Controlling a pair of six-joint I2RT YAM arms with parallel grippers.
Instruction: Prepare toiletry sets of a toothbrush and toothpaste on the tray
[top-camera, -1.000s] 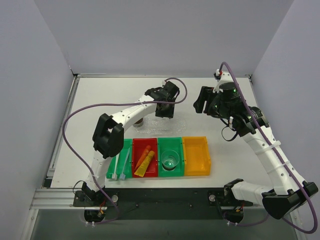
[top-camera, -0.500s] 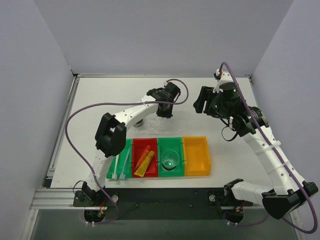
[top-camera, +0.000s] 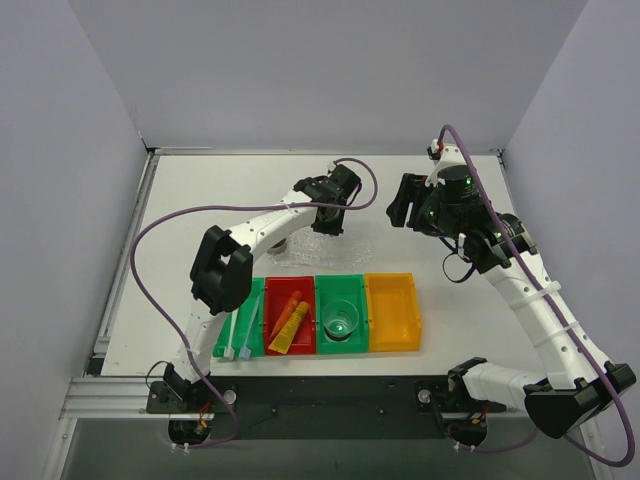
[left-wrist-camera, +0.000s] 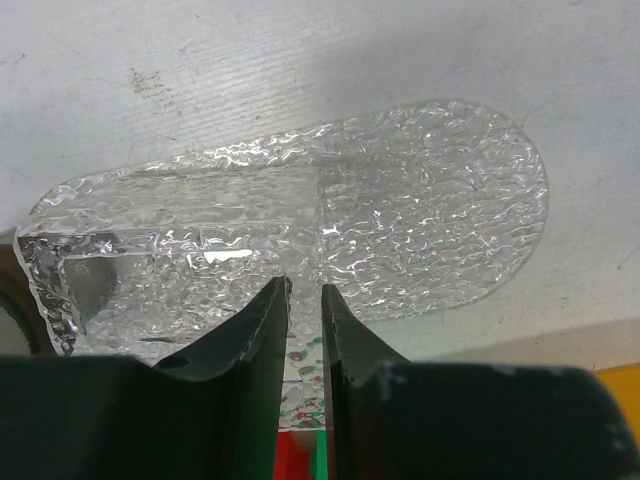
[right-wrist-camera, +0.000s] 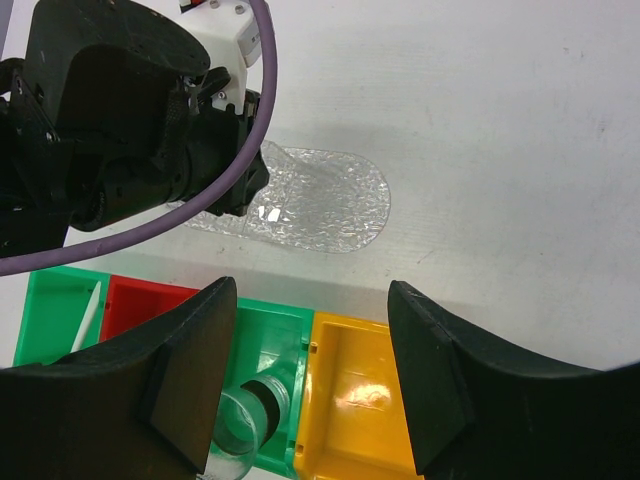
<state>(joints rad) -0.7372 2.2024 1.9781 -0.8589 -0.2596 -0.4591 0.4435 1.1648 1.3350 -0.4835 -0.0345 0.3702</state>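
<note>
Flat transparent oblong tray (left-wrist-camera: 430, 200), bumpy-textured: lies on white table (top-camera: 200, 200), empty. Left gripper (left-wrist-camera: 303, 285): jaws narrowed to a slim gap astride the tray's near edge; actual hold cannot be told. Right gripper (right-wrist-camera: 310, 290): wide open, empty, above the table.

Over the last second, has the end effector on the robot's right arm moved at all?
No. The right end effector hangs at the same spot beyond the far edge of the orange bin, open, as before.
</note>
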